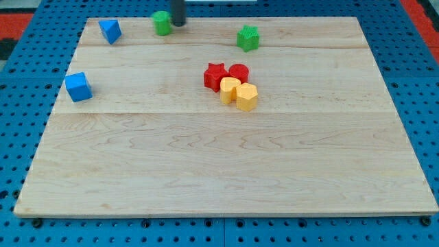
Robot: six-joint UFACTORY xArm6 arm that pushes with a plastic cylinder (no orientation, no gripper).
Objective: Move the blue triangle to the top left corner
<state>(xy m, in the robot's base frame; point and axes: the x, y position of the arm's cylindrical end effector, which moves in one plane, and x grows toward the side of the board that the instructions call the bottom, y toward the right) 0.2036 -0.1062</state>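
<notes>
- Where the table's [226, 171] far edge runs along the view's top, the dark rod comes down from above, and the tip [178, 25] sits close to that edge, left of its middle.
- The arm carries no hand at all, only this rod, so nothing is held and nothing opens or closes.
- A green block [162, 22], roundish in shape, lies just beside the tip on the view's left; whether the two touch cannot be told.
- The blue triangle [110, 30] lies near the table's top left corner, close to the top edge and a little in from the left edge, well apart from the tip with the green block between them.
- A blue cube [78, 86] rests near the left edge, below the blue triangle and apart from it.
- A green star-like block [248, 38] stands near the top edge, right of the tip and well apart from it.
- Near the table's middle, somewhat toward the top, four blocks crowd together: a red star [215, 75], a red round block [239, 71] touching it on the right, a yellow block [229, 89] just below them whose shape is unclear, and a yellow hexagon [247, 97] against it on the lower right.
- Around the table lies a blue pegboard [20, 137] full of holes.
</notes>
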